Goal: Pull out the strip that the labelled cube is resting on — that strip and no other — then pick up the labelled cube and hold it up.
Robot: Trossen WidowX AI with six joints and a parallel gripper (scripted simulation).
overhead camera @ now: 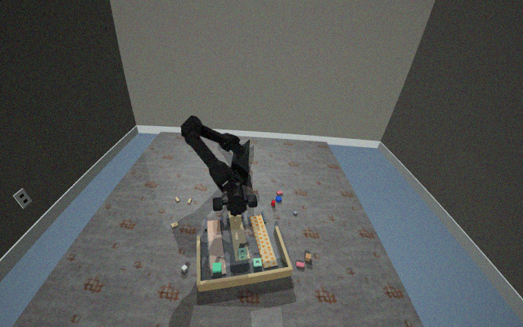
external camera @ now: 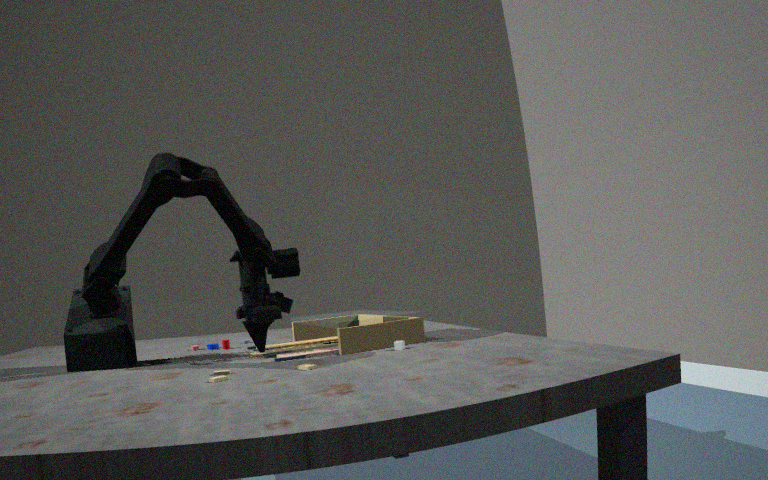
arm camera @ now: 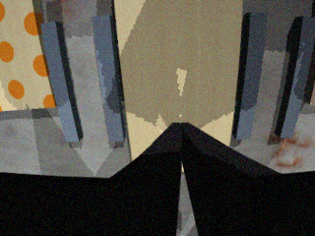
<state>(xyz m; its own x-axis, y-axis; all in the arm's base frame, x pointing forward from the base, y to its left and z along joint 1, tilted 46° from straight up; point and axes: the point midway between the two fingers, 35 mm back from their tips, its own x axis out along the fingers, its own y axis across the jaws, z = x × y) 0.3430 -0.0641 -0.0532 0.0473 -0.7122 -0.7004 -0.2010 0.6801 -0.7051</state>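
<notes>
Tray (overhead camera: 242, 281) walls of pale wood enclose 3 strips laid side by side, each with its long axis running near to far. At the near end a plain green cube (overhead camera: 216, 267) sits on the pink strip (overhead camera: 214, 235) at the left. A cube with a dark mark (overhead camera: 257, 261) sits at the near end of the orange-dotted strip (overhead camera: 263, 240) at the right. Between them, slightly farther in, the labelled cube (overhead camera: 242, 252) is seen resting on the olive strip (overhead camera: 237, 233). The marks are too small to be read, so this choice of cube is a judgement.

Farther along, the olive strip passes out of the tray's open far side, and the gripper (overhead camera: 235, 214) is set point-down on that far end. Its fingers are closed together with nothing between them, so the strip is judged to be pressed rather than pinched. In the wrist view the closed tip (arm camera: 181, 133) is centred on the olive strip (arm camera: 191, 39), with the dotted strip (arm camera: 14, 39) well off to one side.

The cube therefore lies straight toward the near side from the tool, along the strip's own axis. A drag directly away from the tray, toward the arm's base, is called for, with no sideways drift onto the neighbouring strips.
</notes>
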